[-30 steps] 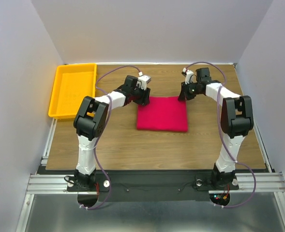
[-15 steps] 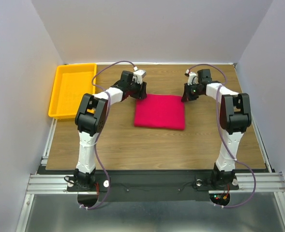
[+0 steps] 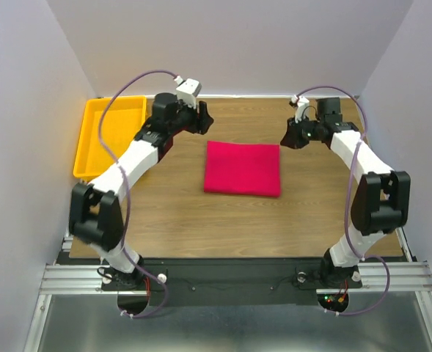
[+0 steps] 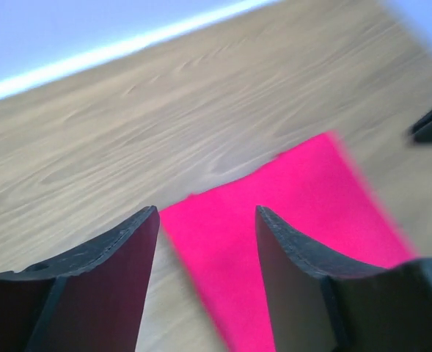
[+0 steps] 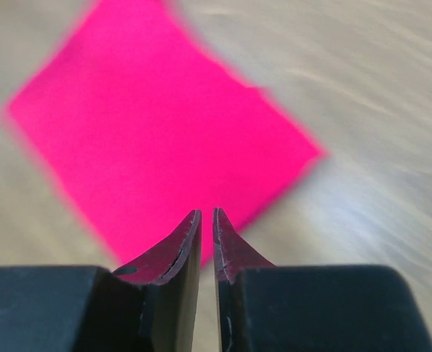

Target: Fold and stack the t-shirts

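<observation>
The crimson t-shirt (image 3: 243,169) lies folded into a flat rectangle on the wooden table, in the middle. My left gripper (image 3: 202,117) hovers off its far left corner, open and holding nothing; in the left wrist view the t-shirt (image 4: 296,213) shows beneath and beyond the gripper (image 4: 204,213). Off the far right corner is my right gripper (image 3: 288,138). In the right wrist view its jaws stand only a narrow slit apart, with nothing between them, above the near edge of the t-shirt (image 5: 157,125). Neither gripper touches the cloth.
A yellow tray (image 3: 91,147) sits at the table's back left, by the left wall. Grey walls close in the back and both sides. Bare wood (image 3: 201,220) lies between the t-shirt and the arm bases.
Both grippers have risen off the t-shirt's far corners and pulled back and outward. The right jaws have parted slightly. The t-shirt stays flat, shifted a little to the left.
</observation>
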Available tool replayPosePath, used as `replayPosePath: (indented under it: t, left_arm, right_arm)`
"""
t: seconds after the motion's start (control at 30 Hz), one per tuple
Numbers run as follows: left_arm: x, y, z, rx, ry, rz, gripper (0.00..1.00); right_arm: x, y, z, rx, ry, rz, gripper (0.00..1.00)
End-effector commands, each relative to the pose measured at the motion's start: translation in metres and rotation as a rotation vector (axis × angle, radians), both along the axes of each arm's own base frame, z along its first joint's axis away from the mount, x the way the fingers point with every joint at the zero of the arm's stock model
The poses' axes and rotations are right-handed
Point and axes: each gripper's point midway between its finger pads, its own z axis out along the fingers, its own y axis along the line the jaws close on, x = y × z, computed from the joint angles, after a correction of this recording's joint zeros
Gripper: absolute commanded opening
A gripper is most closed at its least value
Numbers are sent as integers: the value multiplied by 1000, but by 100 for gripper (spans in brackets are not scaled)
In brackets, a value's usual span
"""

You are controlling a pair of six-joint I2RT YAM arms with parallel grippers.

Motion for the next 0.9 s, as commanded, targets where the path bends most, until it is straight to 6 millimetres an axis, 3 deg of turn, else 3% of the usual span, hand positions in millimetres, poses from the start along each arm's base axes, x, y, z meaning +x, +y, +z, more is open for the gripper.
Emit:
replayPosePath:
  t: [0.0,0.03,0.07,0.1,0.2,0.23,0.37,0.57,0.87]
  left_arm:
    - [-60,-15,-9,-149,159,-120,65]
    - [-83,-21,-22,-179,202,-184,63]
    - [-95,-23,-30,-203,236,-196,63]
    - [-116,-26,-54,-218,318,-206,62]
    - [-142,-39,-59,-280,348,-265,61]
    - [-152,-38,-74,-279,382,-263,61]
    - [-159,-45,-103,-294,437,-282,61]
    - [-154,-51,-130,-272,493,-279,59]
    - [-154,-38,-176,-186,579,-193,58]
  right_arm:
    - [-75,40,9,197,87,325,17]
    - [-95,42,-1,209,140,377,16]
    - [-106,47,-2,234,162,418,15]
    - [-118,47,-8,225,182,454,12]
    - [-132,45,-30,216,248,458,11]
    - [-134,45,-36,214,267,460,10]
    - [-141,43,-60,217,340,472,9]
    - [-142,42,-81,212,408,463,8]
    - [-138,31,-111,138,502,406,2]
